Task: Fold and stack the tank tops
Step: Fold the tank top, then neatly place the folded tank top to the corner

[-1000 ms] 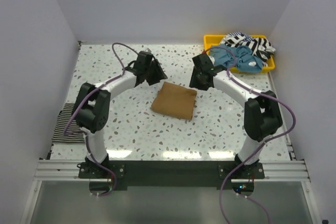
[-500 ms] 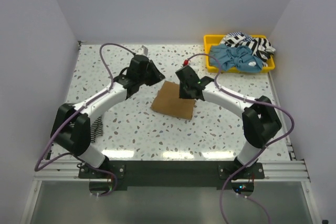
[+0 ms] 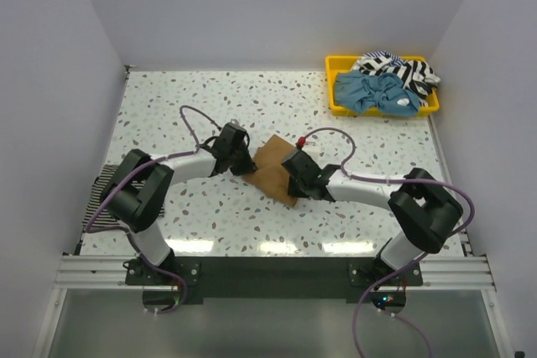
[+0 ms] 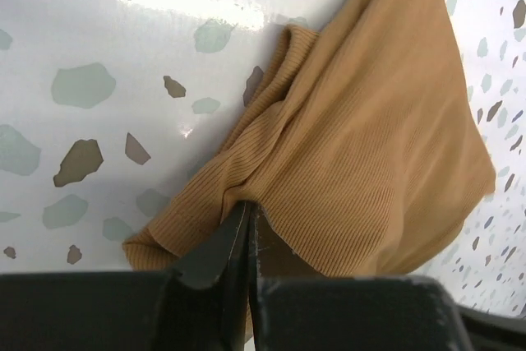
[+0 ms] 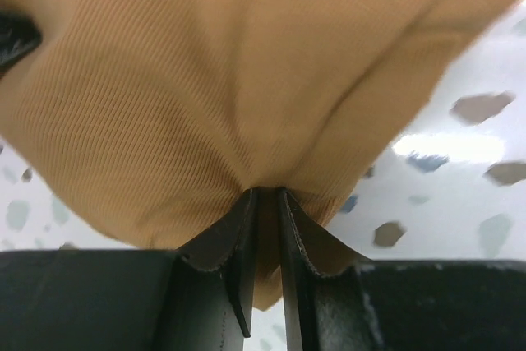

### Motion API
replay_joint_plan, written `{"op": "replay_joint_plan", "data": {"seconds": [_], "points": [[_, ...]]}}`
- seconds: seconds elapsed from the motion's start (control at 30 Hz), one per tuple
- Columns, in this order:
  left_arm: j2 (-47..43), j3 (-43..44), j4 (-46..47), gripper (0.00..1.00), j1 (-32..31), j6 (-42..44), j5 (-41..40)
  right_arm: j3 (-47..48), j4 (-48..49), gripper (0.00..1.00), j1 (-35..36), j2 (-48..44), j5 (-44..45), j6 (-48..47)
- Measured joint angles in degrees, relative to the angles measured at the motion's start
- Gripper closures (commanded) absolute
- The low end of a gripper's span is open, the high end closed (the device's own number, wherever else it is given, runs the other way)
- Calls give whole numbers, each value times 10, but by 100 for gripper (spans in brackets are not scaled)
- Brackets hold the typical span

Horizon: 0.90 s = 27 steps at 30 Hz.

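The plain tan-brown tank top lies folded and bunched in the middle of the table. My left gripper is shut on its left edge; the left wrist view shows the jaws pinching the ribbed tan cloth. My right gripper is shut on its near right edge; the right wrist view shows the jaws clamping a fold of the tan cloth. A thin-striped black-and-white tank top lies at the left table edge, partly hidden by my left arm.
A yellow tray at the back right holds a crumpled light blue top and a bold black-and-white striped top. White walls close the table on the left, back and right.
Both grippers came down from behind the tan top toward the near side and shut on its edges. The top has shifted slightly nearer and bunched up.
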Motion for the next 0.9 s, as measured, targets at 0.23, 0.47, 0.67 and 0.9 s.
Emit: {"op": "replay_joint_plan", "data": {"seconds": [0.23, 0.47, 0.67, 0.9], "points": [[16, 44, -27, 91, 24, 14, -2, -49, 50, 80, 86, -41, -18, 90], [68, 188, -88, 61, 75, 79, 14, -33, 83, 71, 130, -38, -28, 127], [-30, 174, -120, 29, 78, 101, 11, 15, 27, 66, 128, -56, -21, 100], [-209, 13, -132, 30, 78, 67, 25, 60, -38, 65, 128, -101, 14, 41]]}}
